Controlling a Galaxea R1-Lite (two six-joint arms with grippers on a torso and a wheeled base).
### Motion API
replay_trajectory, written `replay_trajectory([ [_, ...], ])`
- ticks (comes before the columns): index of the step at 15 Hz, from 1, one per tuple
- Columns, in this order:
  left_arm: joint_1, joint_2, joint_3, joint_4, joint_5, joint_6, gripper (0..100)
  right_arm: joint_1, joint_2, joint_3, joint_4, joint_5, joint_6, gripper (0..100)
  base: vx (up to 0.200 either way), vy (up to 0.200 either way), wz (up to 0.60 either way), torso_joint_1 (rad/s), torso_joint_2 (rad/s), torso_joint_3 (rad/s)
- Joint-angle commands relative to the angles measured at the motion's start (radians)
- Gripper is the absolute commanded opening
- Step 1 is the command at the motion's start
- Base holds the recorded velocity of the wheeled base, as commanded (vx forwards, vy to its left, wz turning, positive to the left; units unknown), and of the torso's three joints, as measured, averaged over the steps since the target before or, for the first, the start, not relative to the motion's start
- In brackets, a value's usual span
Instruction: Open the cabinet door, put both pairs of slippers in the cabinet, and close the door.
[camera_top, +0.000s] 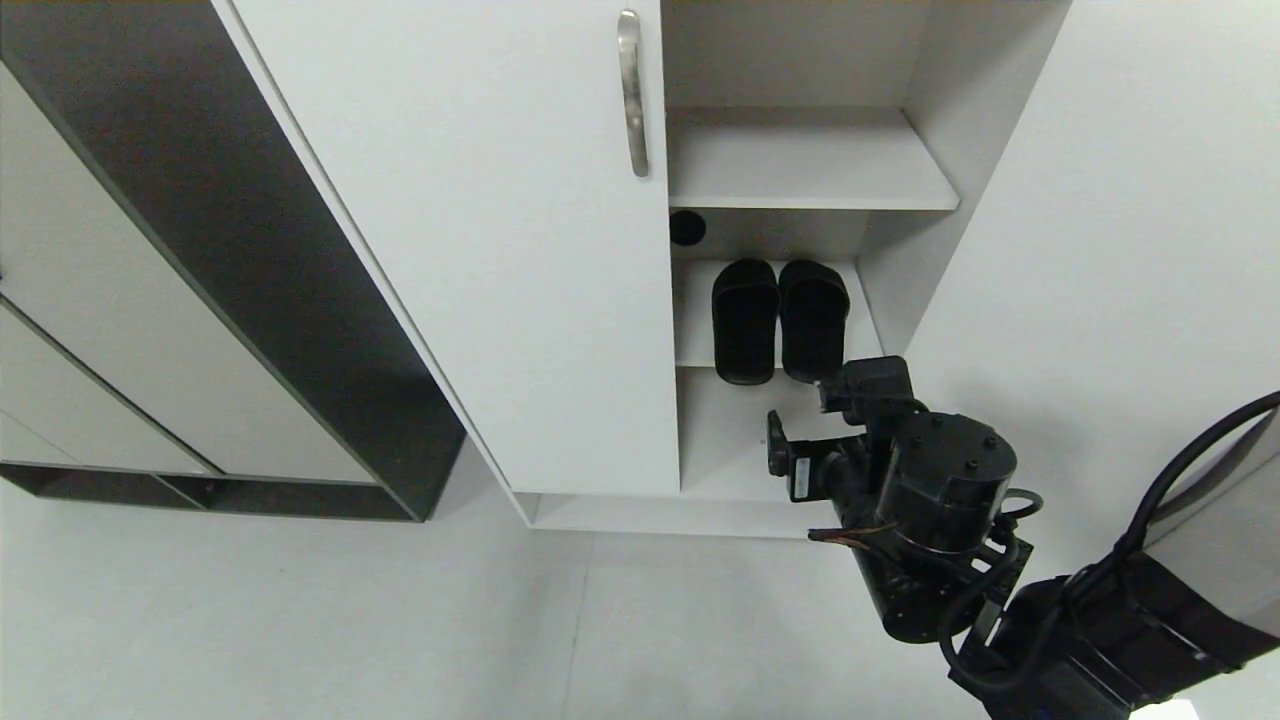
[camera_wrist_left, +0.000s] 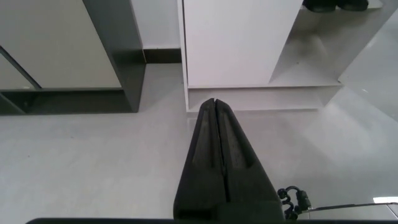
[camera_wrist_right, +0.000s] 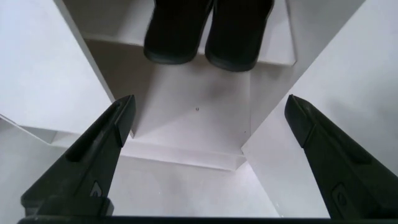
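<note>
A pair of black slippers (camera_top: 780, 318) lies side by side on the middle shelf of the white cabinet (camera_top: 800, 180), toes pointing inward. The cabinet's right door (camera_top: 1100, 250) stands swung open; the left door (camera_top: 480, 250) with its metal handle (camera_top: 631, 92) is closed. My right gripper (camera_top: 805, 415) hangs open just in front of the lower compartment, below the slippers and apart from them. In the right wrist view the slippers (camera_wrist_right: 205, 31) sit beyond the spread right gripper (camera_wrist_right: 209, 102). My left gripper (camera_wrist_left: 214, 106) is shut on nothing, low over the floor facing the cabinet base.
A dark grey and white unit (camera_top: 230, 300) stands left of the cabinet. The upper shelf (camera_top: 800, 165) and the bottom compartment (camera_top: 730, 440) hold nothing. Light grey floor (camera_top: 400, 620) spreads in front.
</note>
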Motion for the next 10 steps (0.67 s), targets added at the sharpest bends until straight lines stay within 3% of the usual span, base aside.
replay_trajectory([
  [1,0.000,0.002,0.000,-0.001,0.000,0.000,0,-0.001,0.000,0.013,0.000,0.000,0.001,100,0.000,0.000,0.00,0.007,0.00,0.198],
  [10,0.000,0.002,0.000,-0.001,0.000,0.011,0,-0.001,-0.015,0.046,-0.014,0.014,0.001,100,0.000,0.000,0.00,0.003,0.00,0.182],
])
